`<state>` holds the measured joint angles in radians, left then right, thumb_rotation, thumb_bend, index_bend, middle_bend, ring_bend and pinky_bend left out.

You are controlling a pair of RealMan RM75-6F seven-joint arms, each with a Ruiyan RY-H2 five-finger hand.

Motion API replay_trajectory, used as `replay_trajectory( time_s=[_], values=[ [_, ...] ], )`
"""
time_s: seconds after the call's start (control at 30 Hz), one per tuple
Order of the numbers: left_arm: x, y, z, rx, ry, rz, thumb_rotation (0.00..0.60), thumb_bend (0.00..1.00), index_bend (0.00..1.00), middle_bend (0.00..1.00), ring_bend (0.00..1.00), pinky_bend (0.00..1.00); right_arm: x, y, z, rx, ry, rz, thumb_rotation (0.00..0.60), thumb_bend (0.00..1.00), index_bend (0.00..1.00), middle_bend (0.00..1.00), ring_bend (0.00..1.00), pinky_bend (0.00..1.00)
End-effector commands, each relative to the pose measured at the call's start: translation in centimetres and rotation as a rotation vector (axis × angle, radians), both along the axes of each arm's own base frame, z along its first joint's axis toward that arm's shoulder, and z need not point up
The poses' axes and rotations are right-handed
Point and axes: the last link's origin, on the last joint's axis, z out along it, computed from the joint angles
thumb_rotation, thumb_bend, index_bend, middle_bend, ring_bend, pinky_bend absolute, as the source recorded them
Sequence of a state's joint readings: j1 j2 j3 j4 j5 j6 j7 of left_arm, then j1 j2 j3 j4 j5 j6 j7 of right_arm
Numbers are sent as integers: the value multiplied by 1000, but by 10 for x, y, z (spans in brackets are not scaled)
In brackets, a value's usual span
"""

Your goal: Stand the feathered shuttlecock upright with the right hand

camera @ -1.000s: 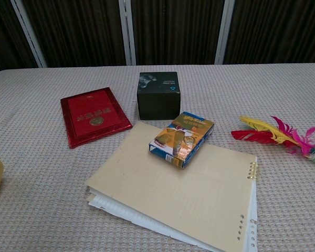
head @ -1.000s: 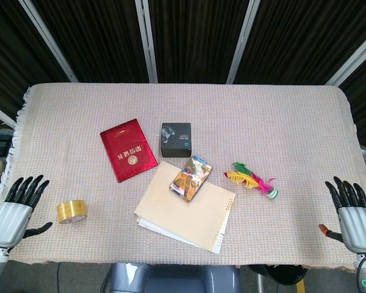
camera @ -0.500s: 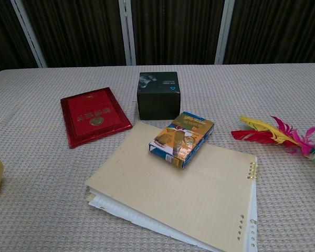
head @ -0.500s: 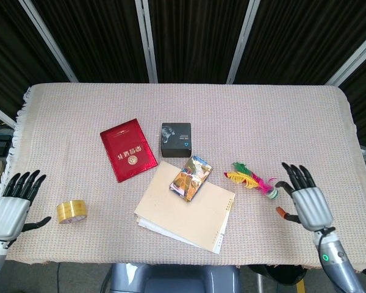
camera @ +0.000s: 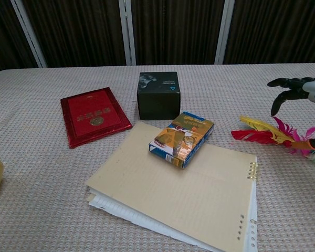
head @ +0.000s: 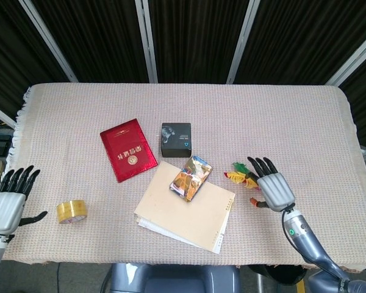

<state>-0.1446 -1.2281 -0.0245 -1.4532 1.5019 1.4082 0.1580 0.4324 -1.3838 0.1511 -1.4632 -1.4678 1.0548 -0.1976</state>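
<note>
While the left hand [head: 5,207] is held off the near left corner of the table [head: 293,116], its dark fingers are seen spread and nothing is gripped. Just beside it, a roll of yellow tape [head: 71,211] is set on its rim on the woven cloth. Further along, a red booklet [head: 128,149] is laid face up, and a black box [head: 175,139] is placed just beyond the loose-leaf paper pad [head: 186,210]. On the pad's far corner a colourful card pack [head: 191,177] is rested. Then the feathered shuttlecock [camera: 275,134] is found, lying on its side on the cloth right of the pad, red and yellow feathers pointed toward the pad, its base out toward the right edge of the chest view. Over it the right hand [head: 273,187] is poised, palm down, fingers [camera: 283,83] parted and curled above the feathers with a gap plainly shown in the chest view. Nothing is grasped; whether the thumb touches the base cannot be told.
</note>
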Motion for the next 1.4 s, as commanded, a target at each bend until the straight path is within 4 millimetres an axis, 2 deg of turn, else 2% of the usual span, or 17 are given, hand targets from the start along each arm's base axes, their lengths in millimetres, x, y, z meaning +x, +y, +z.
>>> replay_trajectory(
  time_s=[0.03, 0.4, 0.53, 0.63, 0.8, 0.93, 1.0, 1.23, 1.4],
  values=[
    [-2, 4, -2, 7, 12, 16, 509, 22, 0, 0, 0, 0, 1, -23, -10, 26, 28, -11, 600, 157, 312, 0, 0, 0],
    [-5, 9, -5, 22, 30, 40, 512, 22, 0, 0, 0, 0, 1, -49, -26, 66, 39, -32, 600, 157, 304, 0, 0, 0],
    [-7, 12, -7, 15, 35, 46, 513, 24, 0, 0, 0, 0, 1, -51, -34, 82, 25, -42, 600, 158, 325, 0, 0, 0],
    [-8, 14, -8, 6, 34, 51, 515, 24, 0, 0, 0, 0, 2, -50, -40, 85, 19, -36, 600, 175, 389, 0, 0, 0],
    [-9, 14, -5, 15, 30, 49, 511, 25, 0, 0, 0, 0, 2, -55, -49, 77, -6, -40, 600, 196, 556, 1, 0, 0],
    [-9, 12, -4, 19, 24, 47, 512, 25, 0, 0, 0, 0, -2, -59, -52, 60, -30, -44, 600, 202, 641, 42, 0, 0],
    [-9, 12, -4, 18, 23, 47, 512, 26, 0, 0, 0, 0, -4, -60, -49, 39, -34, -34, 600, 204, 689, 84, 0, 0],
    [-8, 10, -4, 4, 18, 39, 512, 27, 0, 0, 0, 0, -12, -56, -21, -43, -22, 0, 600, 204, 719, 116, 0, 0],
    [-6, 7, -5, -3, 12, 29, 513, 28, 0, 0, 0, 0, -31, -39, 19, -122, 0, -16, 600, 202, 717, 117, 0, 0]
  ],
)
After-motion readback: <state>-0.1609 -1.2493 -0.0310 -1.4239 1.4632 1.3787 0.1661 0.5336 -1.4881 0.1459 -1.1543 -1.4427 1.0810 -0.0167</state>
